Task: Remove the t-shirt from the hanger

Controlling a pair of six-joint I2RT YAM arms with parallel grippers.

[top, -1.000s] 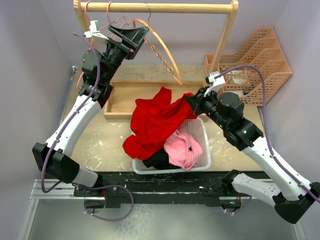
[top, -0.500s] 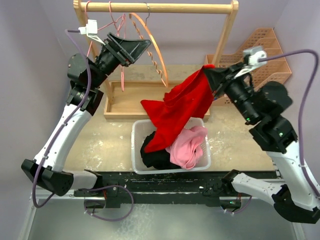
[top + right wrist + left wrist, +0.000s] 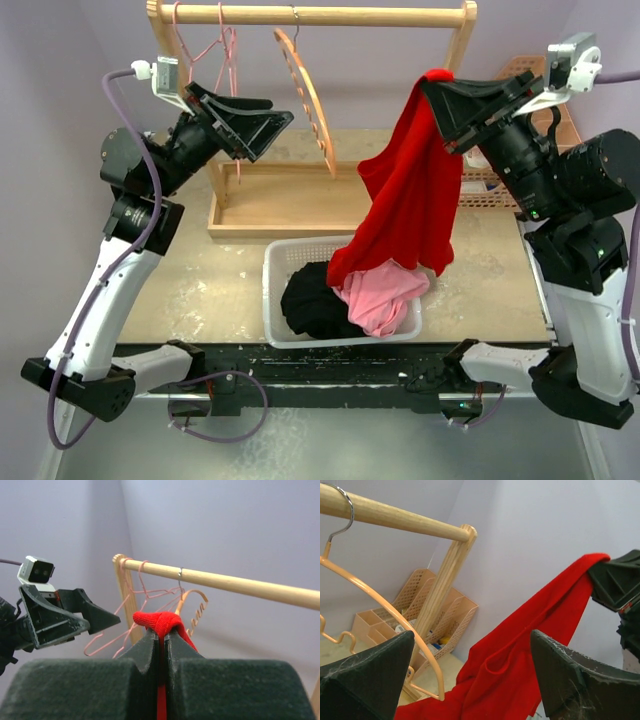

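Observation:
The red t-shirt (image 3: pixel 415 205) hangs free of the hanger, held high from its top by my right gripper (image 3: pixel 437 82), which is shut on it (image 3: pixel 161 621). Its lower end drapes over the white basket (image 3: pixel 272 290). The bare orange hanger (image 3: pixel 310 98) hangs from the wooden rail (image 3: pixel 330 15) and also shows in the left wrist view (image 3: pixel 380 605). My left gripper (image 3: pixel 268 108) is open and empty, just left of the orange hanger and apart from it. The shirt also shows in the left wrist view (image 3: pixel 520 665).
The basket holds a pink garment (image 3: pixel 385 295) and a black one (image 3: pixel 310 305). Pink wire hangers (image 3: pixel 222 50) hang at the rail's left end. A shallow wooden tray (image 3: pixel 270 205) lies under the rail. Orange file trays (image 3: pixel 520 75) stand at the back right.
My right gripper has risen up and right, lifting the red t-shirt out of the basket area until it hangs. My left gripper has moved toward the front, still near the orange hanger.

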